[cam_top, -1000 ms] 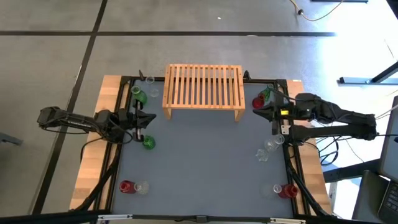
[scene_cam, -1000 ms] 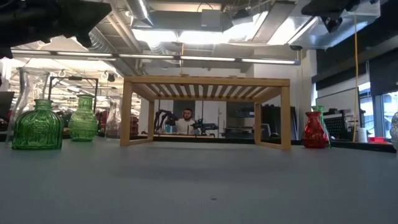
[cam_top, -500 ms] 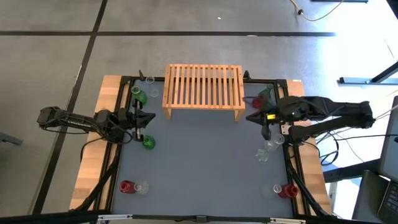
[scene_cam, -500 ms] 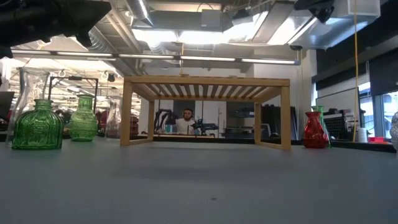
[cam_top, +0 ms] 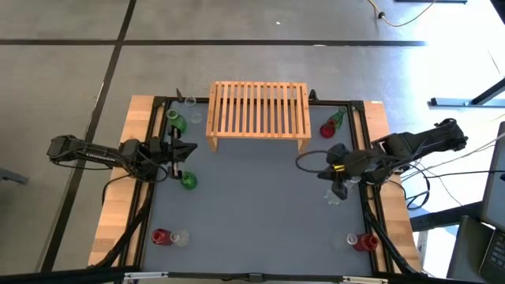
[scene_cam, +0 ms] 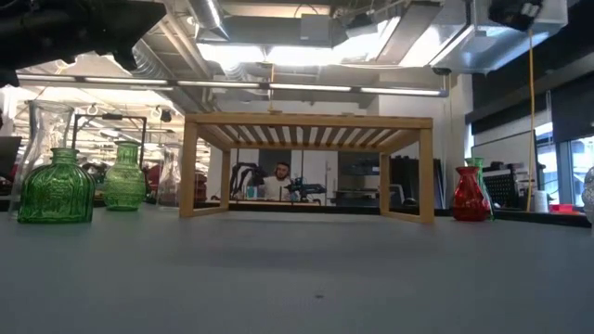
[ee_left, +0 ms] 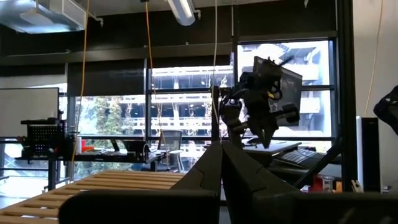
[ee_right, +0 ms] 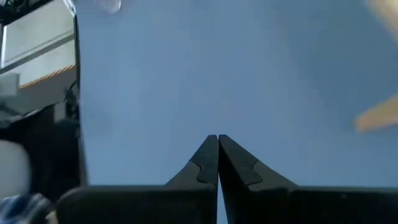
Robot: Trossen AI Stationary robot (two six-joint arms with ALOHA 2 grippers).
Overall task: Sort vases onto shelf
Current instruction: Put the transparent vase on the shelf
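Observation:
The light-wood slatted shelf (cam_top: 259,110) (scene_cam: 306,121) stands on its short legs at the table's far middle, with nothing on its top. Small glass vases stand on the grey mat on their bases. A green one (cam_top: 177,124), a clear one (cam_top: 195,117) and another green one (cam_top: 188,181) are on the left. A red one (cam_top: 328,130) and a green one (cam_top: 339,117) are at the far right. My left gripper (cam_top: 193,150) (ee_left: 221,146) hovers shut between the left green vases. My right gripper (cam_top: 309,164) (ee_right: 217,140) is shut above bare mat, right of centre.
Clear vases (cam_top: 331,197) stand just under my right arm. A red and a clear vase (cam_top: 160,237) sit at the near left, another such pair (cam_top: 367,242) at the near right. Wooden borders (cam_top: 118,197) flank the mat. A person (scene_cam: 278,176) sits far behind the shelf.
My right gripper has swung away from the red vase at the far right, toward the near edge and the table's middle, and has tipped to point down at the mat. It has stayed shut. No vase has moved.

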